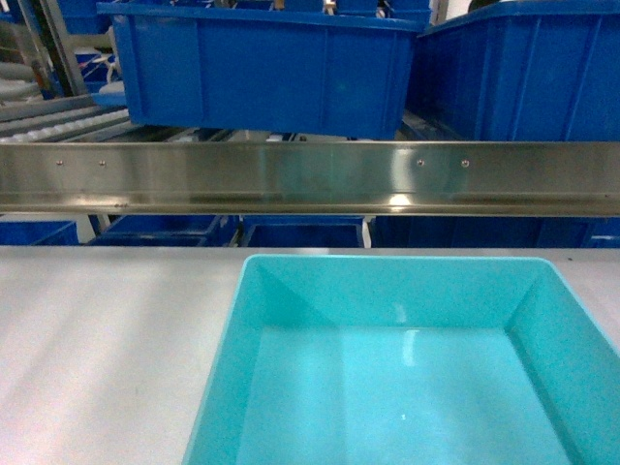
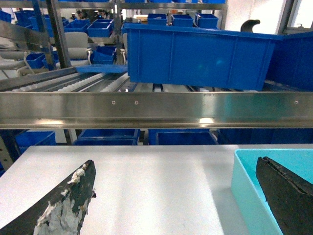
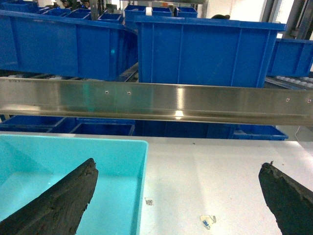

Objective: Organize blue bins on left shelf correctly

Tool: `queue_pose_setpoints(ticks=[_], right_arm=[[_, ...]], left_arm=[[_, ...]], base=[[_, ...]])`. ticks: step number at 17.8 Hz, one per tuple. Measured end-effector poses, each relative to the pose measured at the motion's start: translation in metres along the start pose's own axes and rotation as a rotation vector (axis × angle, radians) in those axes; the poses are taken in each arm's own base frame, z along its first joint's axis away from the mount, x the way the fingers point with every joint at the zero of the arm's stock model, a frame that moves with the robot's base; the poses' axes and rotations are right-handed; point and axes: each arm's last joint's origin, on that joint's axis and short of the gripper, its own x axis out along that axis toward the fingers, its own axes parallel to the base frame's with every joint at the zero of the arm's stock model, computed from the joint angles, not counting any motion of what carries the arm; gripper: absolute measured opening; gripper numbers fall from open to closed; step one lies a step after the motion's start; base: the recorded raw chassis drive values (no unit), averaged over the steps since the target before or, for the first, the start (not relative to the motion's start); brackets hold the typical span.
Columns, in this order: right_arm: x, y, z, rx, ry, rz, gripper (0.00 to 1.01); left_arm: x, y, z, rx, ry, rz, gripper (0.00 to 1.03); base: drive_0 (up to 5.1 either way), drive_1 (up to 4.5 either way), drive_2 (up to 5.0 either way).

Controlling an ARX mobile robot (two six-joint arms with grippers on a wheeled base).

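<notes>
Risk first: the tub [image 1: 407, 387] sits on the grey table [image 1: 97, 349] below the steel rail [image 1: 310, 179] of the shelf, and the roller lanes behind that rail already hold blue crates [image 1: 262, 68]. Lifted too low, the tub's far rim would likely strike the rail; pushed in carelessly, it could jam against a crate.

Both grippers stand with jaws apart, holding nothing. The left gripper [image 2: 176, 196] straddles the tub's left wall, one finger [image 2: 288, 196] over the tub's interior, the other over bare table. The right gripper [image 3: 176, 196] straddles the right wall likewise. A one-sided lift would probably tilt the tub.

Orientation: the tub is upright, mouth upward and empty, its far wall parallel to the rail. Its near end is out of view, so the long axis cannot be told.
</notes>
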Motion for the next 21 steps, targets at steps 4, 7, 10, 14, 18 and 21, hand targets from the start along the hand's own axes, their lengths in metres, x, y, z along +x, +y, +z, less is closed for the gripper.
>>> queue_pose_setpoints(ticks=[4,7,10,14,18,21], right_arm=[[0.0,0.0,0.0,0.0,0.0,0.0,0.98],[0.0,0.0,0.0,0.0,0.0,0.0,0.98],[0.0,0.0,0.0,0.0,0.0,0.0,0.98],[0.0,0.0,0.0,0.0,0.0,0.0,0.98],[0.0,0.0,0.0,0.0,0.0,0.0,0.98],[0.0,0.0,0.0,0.0,0.0,0.0,0.98]], left_arm=[[0.0,0.0,0.0,0.0,0.0,0.0,0.98],[0.0,0.0,0.0,0.0,0.0,0.0,0.98],[0.0,0.0,0.0,0.0,0.0,0.0,0.98],[0.0,0.0,0.0,0.0,0.0,0.0,0.98],[0.0,0.0,0.0,0.0,0.0,0.0,0.98],[0.0,0.0,0.0,0.0,0.0,0.0,0.98]], base=[[0.0,0.0,0.0],[0.0,0.0,0.0],[0.0,0.0,0.0],[0.0,0.0,0.0],[0.0,0.0,0.0],[0.0,0.0,0.0]])
